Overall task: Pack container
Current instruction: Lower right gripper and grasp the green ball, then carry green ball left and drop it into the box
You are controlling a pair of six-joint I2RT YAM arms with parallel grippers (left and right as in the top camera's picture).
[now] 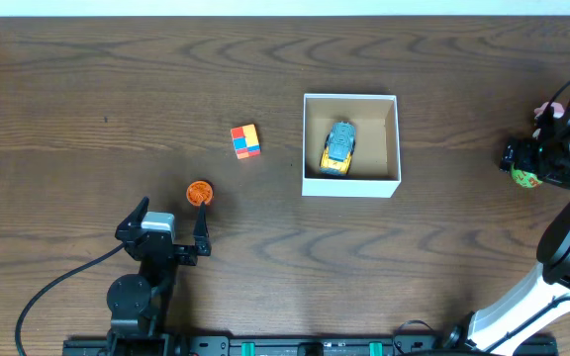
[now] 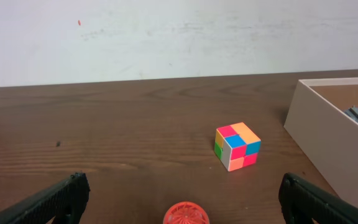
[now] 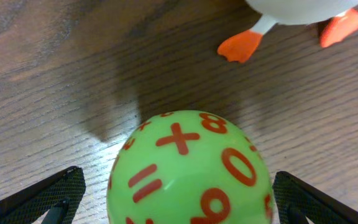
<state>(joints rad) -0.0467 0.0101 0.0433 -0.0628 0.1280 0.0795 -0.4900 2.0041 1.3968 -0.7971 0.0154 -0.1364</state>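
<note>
One green ball [image 3: 188, 168], one cube [image 1: 245, 140], one container [image 1: 350, 188]

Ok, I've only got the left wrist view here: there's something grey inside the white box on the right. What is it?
Observer: Overhead shows a toy car, blue-grey over yellow, lying in the container.
Operator: And the right arm?
Observer: At the right edge of the table, with the right gripper open, jaws either side of a green ball bearing red numbers.
Operator: Anything near it?
Observer: A white toy with orange feet, just beyond the ball.
</note>
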